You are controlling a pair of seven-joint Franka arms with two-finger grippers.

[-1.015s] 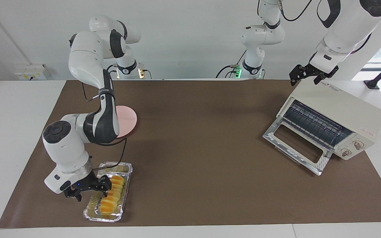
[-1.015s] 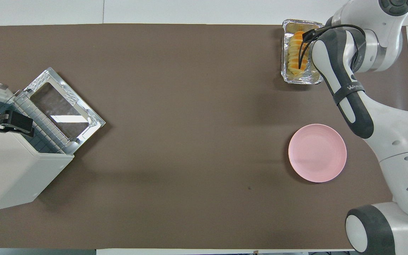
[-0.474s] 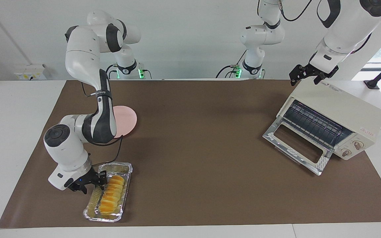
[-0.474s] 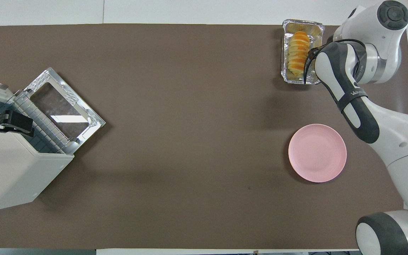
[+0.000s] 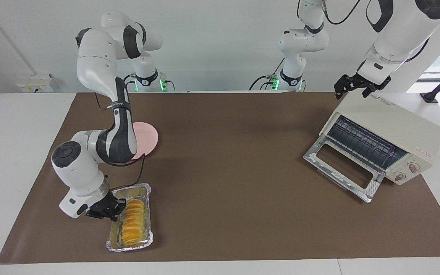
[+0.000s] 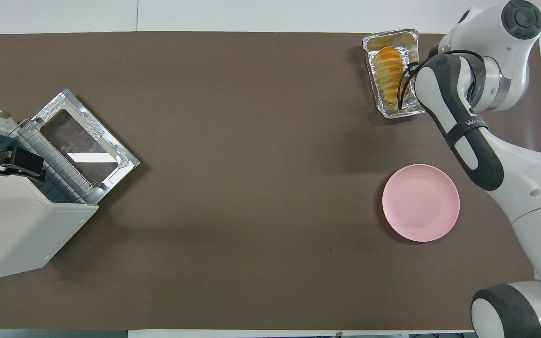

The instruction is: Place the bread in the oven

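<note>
The tabletop (image 5: 21,126) is white, with a brown mat (image 5: 243,214) over most of it. Clock hours here are read on the overhead view, taking the mat's middle as the dial's centre. The right arm (image 5: 90,65) reaches out from about 4 o'clock and bends down toward 1 o'clock. The left arm (image 5: 399,34) hangs over the 9 o'clock edge and waits there. The oven (image 5: 392,118) stands at about 9 o'clock at the left arm's end, turned at an angle. Its glass door (image 5: 342,168) is dropped open and lies flat in front of it, pointing toward the mat's middle. The wire rack (image 5: 361,141) shows inside, and two round knobs (image 5: 407,172) sit on the front panel beside the door. A pink plate (image 6: 421,203), round and bare, lies at about 3 o'clock. The foil tray (image 5: 148,241) lies at about 1 o'clock, farther from the robots than the plate and slightly askew to the mat's edge. The bread (image 5: 133,221), a ridged golden loaf, lies lengthwise in the tray. The right hand (image 5: 107,209) is low at the tray's long wall on the right arm's side, its fingertips brought together just beside the bread. Whether they pinch the foil I cannot tell. The left hand (image 5: 357,88) hovers over the oven's front edge, by the wire rack, spread wide and holding nothing.
</note>
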